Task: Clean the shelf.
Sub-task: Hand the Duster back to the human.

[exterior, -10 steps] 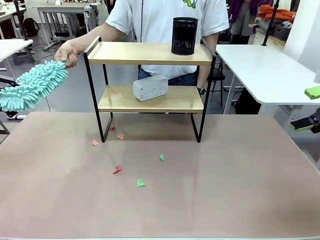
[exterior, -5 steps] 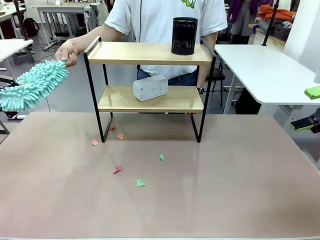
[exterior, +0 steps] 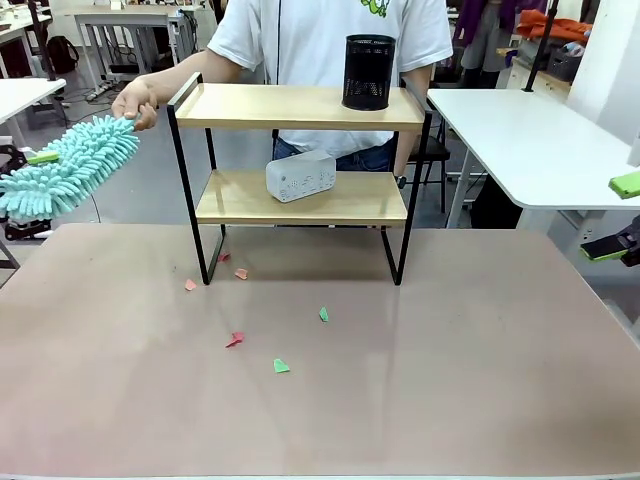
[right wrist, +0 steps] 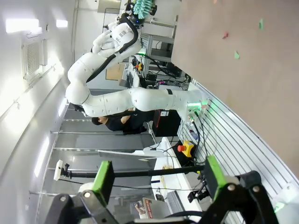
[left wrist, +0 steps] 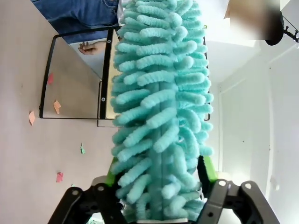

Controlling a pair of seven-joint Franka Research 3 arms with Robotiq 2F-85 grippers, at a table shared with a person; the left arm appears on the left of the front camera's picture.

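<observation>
Left gripper (left wrist: pixel 156 193) sits at the far left edge of the table, just off it, its green pads (left wrist: pixel 205 168) standing on either side of the fluffy head of a teal duster (left wrist: pixel 159 107); whether they press on it cannot be told. The person's hand (exterior: pixel 135 100) grips the duster's opposite end, arm stretched out to the left from the far side. Right gripper (right wrist: pixel 156 179) is off the right edge of the table, jaws spread wide with nothing between them, its green pads (exterior: pixel 625 185) visible at the right margin of the front view. The left arm (right wrist: pixel 81 80) is bent at the elbow, rising from its base.
</observation>
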